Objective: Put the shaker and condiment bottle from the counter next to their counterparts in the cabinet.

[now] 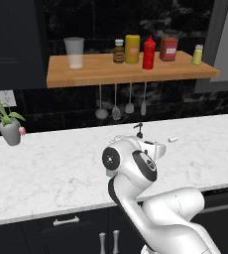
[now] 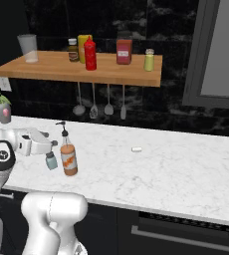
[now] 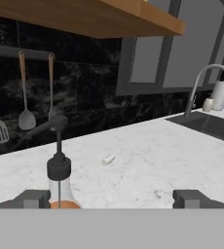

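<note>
The orange-brown condiment bottle (image 2: 68,160) stands upright on the white marble counter (image 2: 176,174), with the small blue-grey shaker (image 2: 51,160) just left of it. My gripper (image 2: 49,144) hovers level beside the bottle's neck. In the hand view the gripper (image 3: 114,198) is open, and the bottle's black pump top (image 3: 59,165) rises close to the left finger (image 3: 33,198). From the left base view just the pump (image 1: 139,130) shows past my arm. On the wooden cabinet shelf (image 1: 111,74) stand the yellow bottle (image 1: 132,48), red squeeze bottle (image 1: 148,53) and yellow-green shaker (image 1: 198,54).
The shelf also holds a glass (image 1: 75,52), a brown jar (image 1: 118,51) and a red-brown jar (image 1: 168,49). Utensils (image 2: 94,107) hang under it. A small white piece (image 2: 136,149) lies on the counter. A potted plant (image 1: 7,124) stands far left; a faucet (image 3: 206,87) right.
</note>
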Robot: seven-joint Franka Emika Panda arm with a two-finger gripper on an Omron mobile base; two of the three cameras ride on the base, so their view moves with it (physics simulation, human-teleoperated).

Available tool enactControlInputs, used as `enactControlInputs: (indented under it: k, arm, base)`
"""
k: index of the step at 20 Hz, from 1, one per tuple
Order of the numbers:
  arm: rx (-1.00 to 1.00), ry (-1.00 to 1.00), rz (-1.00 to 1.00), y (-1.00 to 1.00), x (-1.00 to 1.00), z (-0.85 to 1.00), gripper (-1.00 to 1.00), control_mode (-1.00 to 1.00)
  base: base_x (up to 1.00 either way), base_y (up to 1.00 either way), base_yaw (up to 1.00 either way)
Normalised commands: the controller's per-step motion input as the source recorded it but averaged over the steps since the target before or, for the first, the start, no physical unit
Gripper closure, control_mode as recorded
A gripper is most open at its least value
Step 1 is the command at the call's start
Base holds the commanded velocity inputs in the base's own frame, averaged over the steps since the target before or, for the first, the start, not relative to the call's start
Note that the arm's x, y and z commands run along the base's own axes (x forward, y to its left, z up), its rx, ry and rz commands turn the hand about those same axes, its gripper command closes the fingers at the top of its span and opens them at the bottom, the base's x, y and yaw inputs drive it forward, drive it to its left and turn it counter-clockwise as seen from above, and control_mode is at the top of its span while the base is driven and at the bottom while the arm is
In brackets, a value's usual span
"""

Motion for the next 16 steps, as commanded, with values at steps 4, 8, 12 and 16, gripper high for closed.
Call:
enactControlInputs:
  k: [4,8,12,16]
  arm:
    - [-0.04,-0.05,0.00,0.05,0.00,-0.25,-1.00,-1.00]
    - [-0.02,-0.01,0.00,0.02,0.00,-0.15,-1.00,-1.00]
    - [0.00,0.00,0.00,0.00,0.02,-0.06,-1.00,-1.00]
    - [-0.04,0.00,0.00,0.10,0.08,-0.16,-1.00,-1.00]
  base:
    - [0.00,0.00,0.00]
    - [0.00,0.00,0.00]
    - [0.00,0.00,0.00]
    - [0.00,0.00,0.00]
